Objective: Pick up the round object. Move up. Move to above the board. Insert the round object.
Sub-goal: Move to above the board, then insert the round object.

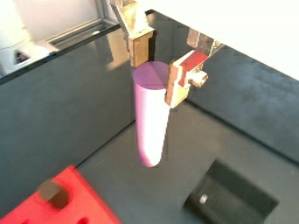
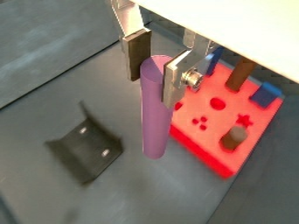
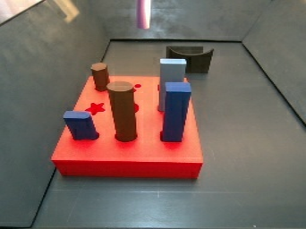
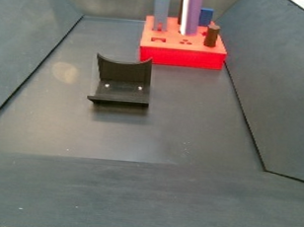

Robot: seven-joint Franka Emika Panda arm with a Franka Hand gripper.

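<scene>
My gripper [image 1: 160,74] [image 2: 156,74] is shut on the top of the round object [image 1: 149,118] [image 2: 155,109], a tall smooth purple cylinder. It hangs upright, well above the dark floor. In both wrist views the board [image 1: 73,199] [image 2: 216,131], a thick red block with holes and a star cut-out, lies off to one side of the cylinder, not under it. In one side view only the cylinder's lower end [image 3: 145,11] [image 4: 191,5] shows at the top edge, beyond the board [image 3: 125,152] [image 4: 183,55]; in the other a longer part shows, overlapping the board. The gripper itself is out of view there.
Blue pegs [image 3: 177,109] and brown cylinders [image 3: 122,109] stand in the board. The dark fixture [image 4: 122,81] [image 3: 189,56] [image 2: 84,149] [image 1: 232,199] stands on the floor apart from the board. Sloping grey walls [image 4: 26,66] bound the floor.
</scene>
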